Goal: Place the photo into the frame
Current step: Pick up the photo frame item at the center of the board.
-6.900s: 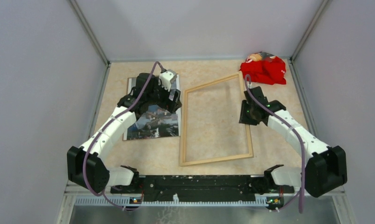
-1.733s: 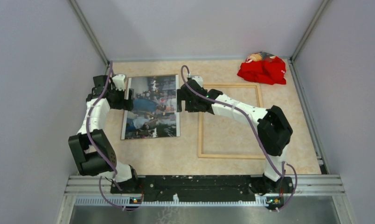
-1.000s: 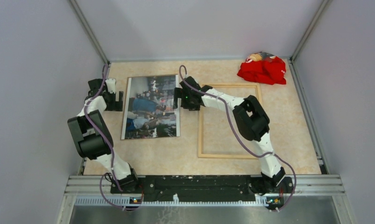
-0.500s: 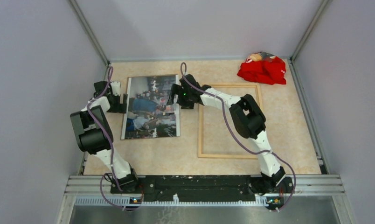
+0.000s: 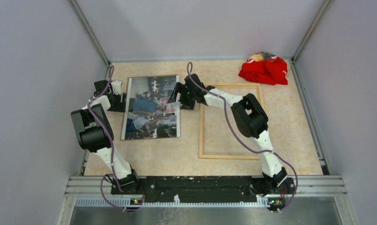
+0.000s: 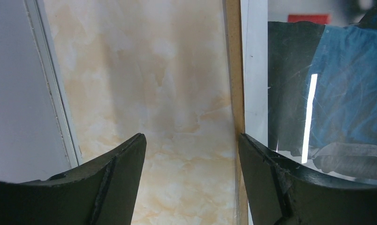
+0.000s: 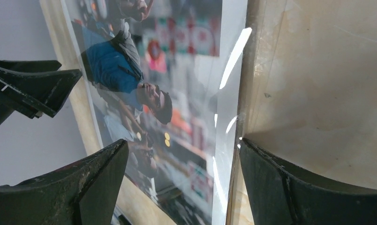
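The photo (image 5: 151, 108), a crowd scene in blue and dark tones, lies face up on the table left of centre. The frame (image 5: 231, 156), thin light wood, lies flat to its right. My left gripper (image 5: 123, 100) is low at the photo's left edge and open. In the left wrist view its gripper (image 6: 191, 146) has one finger (image 6: 271, 183) over the photo (image 6: 327, 93) and the other over bare table. My right gripper (image 5: 175, 97) is open at the photo's right edge. In the right wrist view that gripper (image 7: 182, 146) straddles the photo's (image 7: 163, 89) white margin.
A brown board edge (image 6: 233, 70) shows under the photo's left side. A red cloth bundle (image 5: 265, 69) lies at the back right corner. The enclosure wall and its rail (image 6: 50, 93) stand close to my left gripper. Grey walls surround the table.
Both grippers have narrowed a little while staying open. The left one has moved across to the photo's left edge; the right one has moved across to the right edge. The photo and frame lie as before.
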Robot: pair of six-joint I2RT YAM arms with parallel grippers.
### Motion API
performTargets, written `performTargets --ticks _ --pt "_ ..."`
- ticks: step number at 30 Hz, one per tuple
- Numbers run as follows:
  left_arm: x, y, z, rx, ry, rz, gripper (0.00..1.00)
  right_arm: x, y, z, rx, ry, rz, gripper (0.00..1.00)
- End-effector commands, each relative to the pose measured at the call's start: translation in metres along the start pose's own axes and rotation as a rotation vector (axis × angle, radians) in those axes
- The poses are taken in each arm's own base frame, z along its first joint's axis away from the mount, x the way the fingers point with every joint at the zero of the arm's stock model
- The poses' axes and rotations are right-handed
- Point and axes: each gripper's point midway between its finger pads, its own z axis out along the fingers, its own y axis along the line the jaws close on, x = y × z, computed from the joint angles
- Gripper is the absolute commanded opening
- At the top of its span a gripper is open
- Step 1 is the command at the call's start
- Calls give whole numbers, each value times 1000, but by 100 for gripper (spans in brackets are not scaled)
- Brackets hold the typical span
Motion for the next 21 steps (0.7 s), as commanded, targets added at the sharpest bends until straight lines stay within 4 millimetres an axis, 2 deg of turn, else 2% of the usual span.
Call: performTargets --ticks 1,10,16,21 --pt "55 -23 13 74 167 6 79 -2 68 -18 -232 3 -18 86" --pt "59 -23 12 64 165 19 79 -2 80 -29 -270 -2 -34 84" --pt "60 -21 11 56 166 27 79 -5 81 -39 -204 -39 -98 82" --pt "59 -20 11 53 164 30 78 -4 92 -48 -222 -55 -126 82"
